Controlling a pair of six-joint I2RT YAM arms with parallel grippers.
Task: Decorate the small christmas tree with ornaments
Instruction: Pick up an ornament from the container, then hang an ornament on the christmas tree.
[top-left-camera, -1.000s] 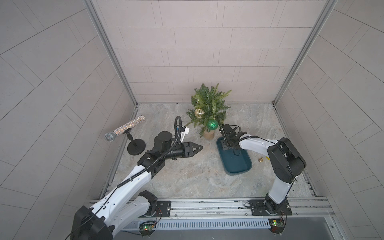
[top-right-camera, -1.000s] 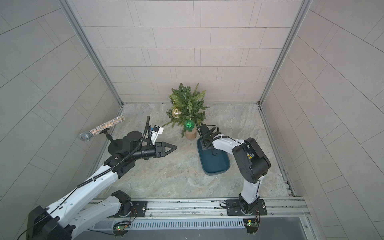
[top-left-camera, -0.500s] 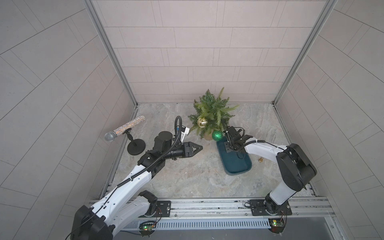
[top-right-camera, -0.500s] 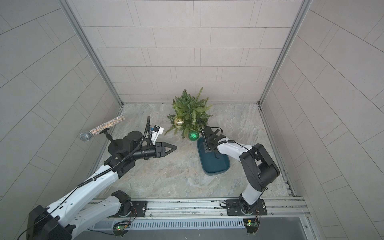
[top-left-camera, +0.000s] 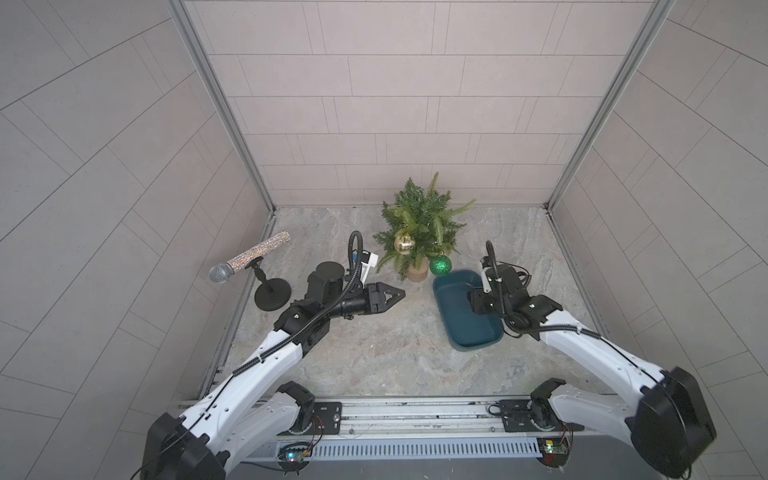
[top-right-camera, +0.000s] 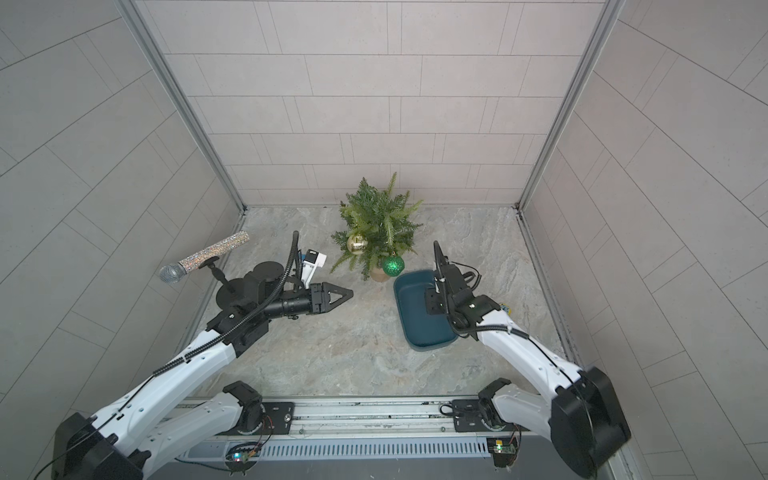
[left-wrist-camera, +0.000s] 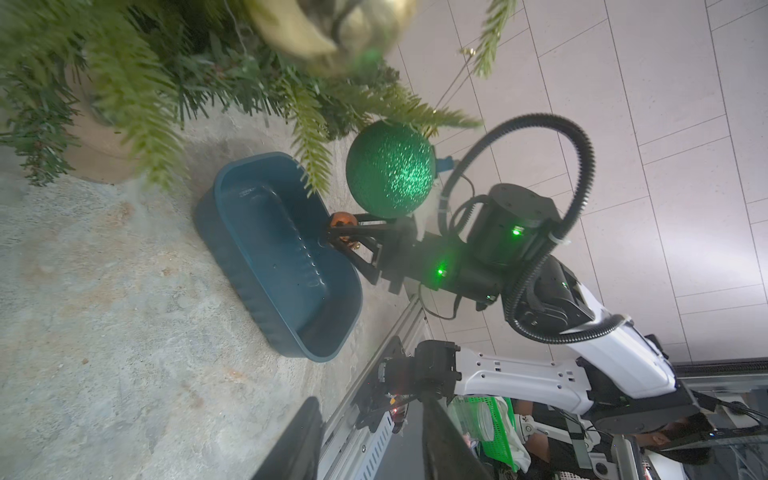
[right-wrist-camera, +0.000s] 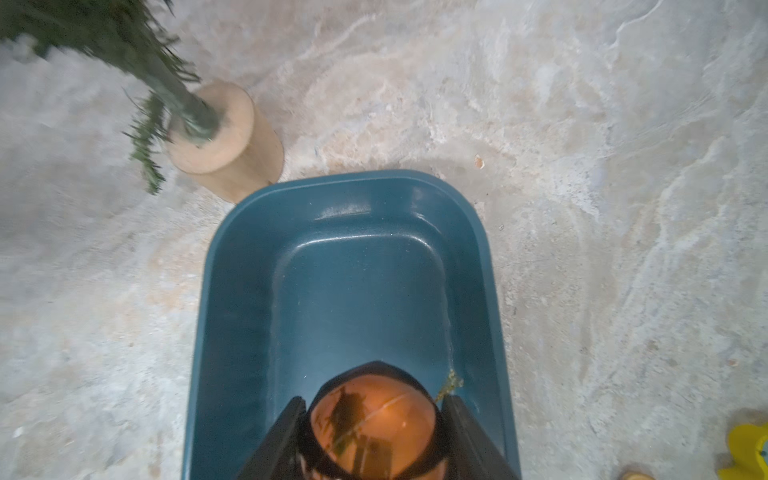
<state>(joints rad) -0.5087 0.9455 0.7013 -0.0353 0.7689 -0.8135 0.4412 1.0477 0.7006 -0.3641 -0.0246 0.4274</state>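
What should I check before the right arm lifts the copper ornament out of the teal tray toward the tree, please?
1. Grip: right gripper shut on copper ornament: ok.
2. Loop of the copper ornament free for hooking: cannot tell, it is hidden.
3. Free arm: left gripper open, empty, apart from the small christmas tree: ok.
4. Tree standing on its base: ok.
5. Already hung: gold ornament and green ornament on branches: ok.
6. Lift path: cannot tell; the green ornament hangs close to the far rim of the teal tray.
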